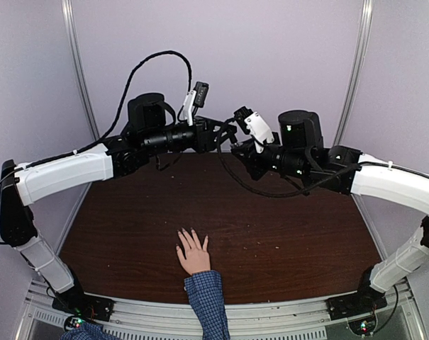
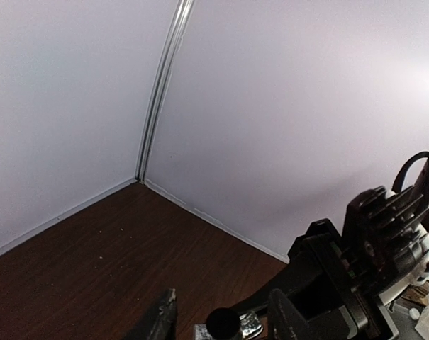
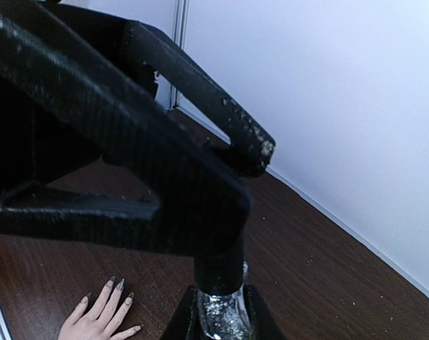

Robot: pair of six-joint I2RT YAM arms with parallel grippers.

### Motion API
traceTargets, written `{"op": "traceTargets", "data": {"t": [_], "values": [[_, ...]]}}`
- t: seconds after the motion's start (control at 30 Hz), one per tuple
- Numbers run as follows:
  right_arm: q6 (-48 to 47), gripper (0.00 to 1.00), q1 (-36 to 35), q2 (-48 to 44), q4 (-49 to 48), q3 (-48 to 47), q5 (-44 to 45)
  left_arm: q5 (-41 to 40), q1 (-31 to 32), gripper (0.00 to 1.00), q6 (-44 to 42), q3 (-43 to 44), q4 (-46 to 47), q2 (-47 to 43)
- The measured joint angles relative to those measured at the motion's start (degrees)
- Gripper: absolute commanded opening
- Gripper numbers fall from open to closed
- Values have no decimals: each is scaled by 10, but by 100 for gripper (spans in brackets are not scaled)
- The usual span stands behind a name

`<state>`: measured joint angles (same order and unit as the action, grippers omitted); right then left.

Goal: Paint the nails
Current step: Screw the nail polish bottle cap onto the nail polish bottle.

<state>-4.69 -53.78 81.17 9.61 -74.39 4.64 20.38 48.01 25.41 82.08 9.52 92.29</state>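
Note:
A light-skinned hand (image 1: 193, 255) with a blue checked cuff lies flat near the table's front edge, fingers spread. Its nails (image 3: 120, 283) look dark at the tips. High above the table's far middle the two grippers meet. My right gripper (image 3: 221, 306) is shut on a small glittery polish bottle (image 3: 222, 319) held upright. The bottle's black cap (image 2: 223, 324) stands between the fingers of my left gripper (image 2: 225, 312), with a gap showing on each side of the cap. In the top view the left gripper (image 1: 227, 136) and the right gripper (image 1: 237, 150) almost touch.
The dark wooden table (image 1: 292, 234) is walled by pale panels at the back and sides. Both forearms stretch across the far half of the table, with black cables (image 1: 260, 190) hanging beneath. The blue checked sleeve (image 1: 205, 301) crosses the front rail between the arm bases.

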Motion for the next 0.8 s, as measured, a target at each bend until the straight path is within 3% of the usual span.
{"op": "traceTargets", "data": {"t": [0.13, 0.37, 0.53, 0.8], "values": [[-1, 0, -2, 1, 0, -6, 8, 2, 0, 23, 13, 0, 9, 13], [-2, 0, -2, 1, 1, -7, 16, 18, 1, 7, 26, 0, 20, 17], [-12, 0, 2, -7, 2, -6, -5, 34, 1, 0, 28, 0, 28, 18], [-24, 0, 42, -36, 18, -5, -157, 95, 1, 0, 10, 1, 51, 13]]}}
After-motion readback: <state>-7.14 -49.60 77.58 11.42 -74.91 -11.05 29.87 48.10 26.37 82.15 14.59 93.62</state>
